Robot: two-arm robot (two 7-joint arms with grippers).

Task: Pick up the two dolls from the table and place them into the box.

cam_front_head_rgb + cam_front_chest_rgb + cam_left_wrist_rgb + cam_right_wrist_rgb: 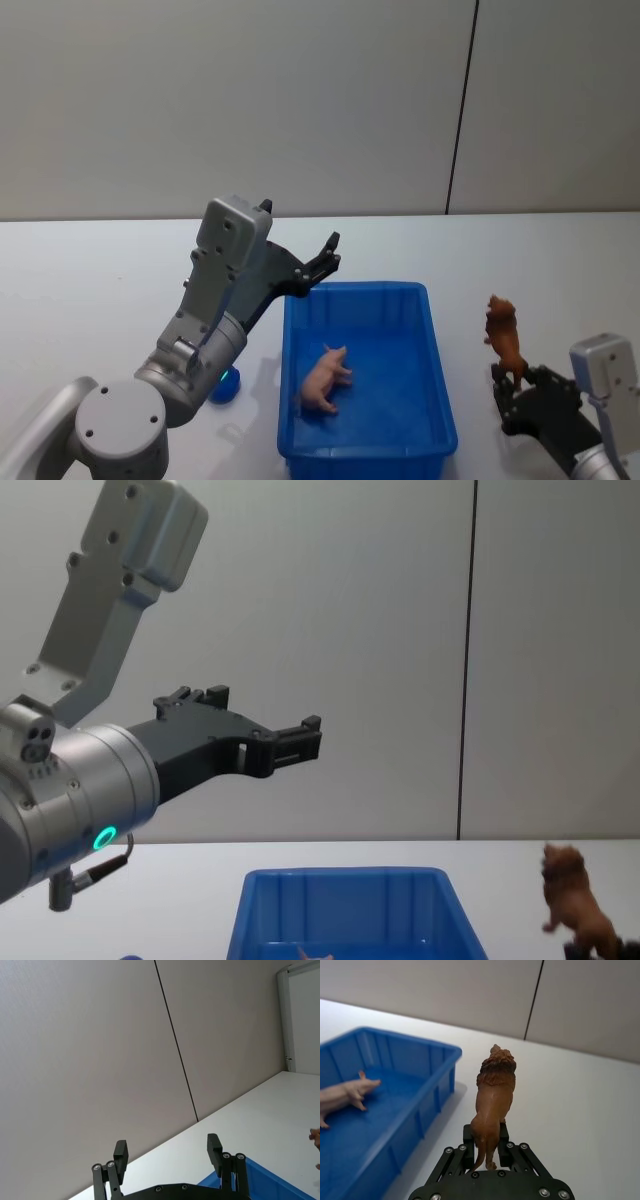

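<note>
The right claw (487,1146) sits low at the box's right side, closed narrowly on the hind legs of the brown doll (495,1087). The doll rises head-up from between the fingers, its back toward the wrist. It is beside the box (355,291), not over it (I cannot tell whether it is clear of the table (100,270)). The pink doll (325,378) lies on its side on the box floor, near the left wall, touching neither claw.

The left claw (322,258) hangs high above the box's far left corner. Its fingers (120,1152) are spread wide, with nothing between them and nothing touching them. From the chest it points out level, well above the box rim (340,878).
</note>
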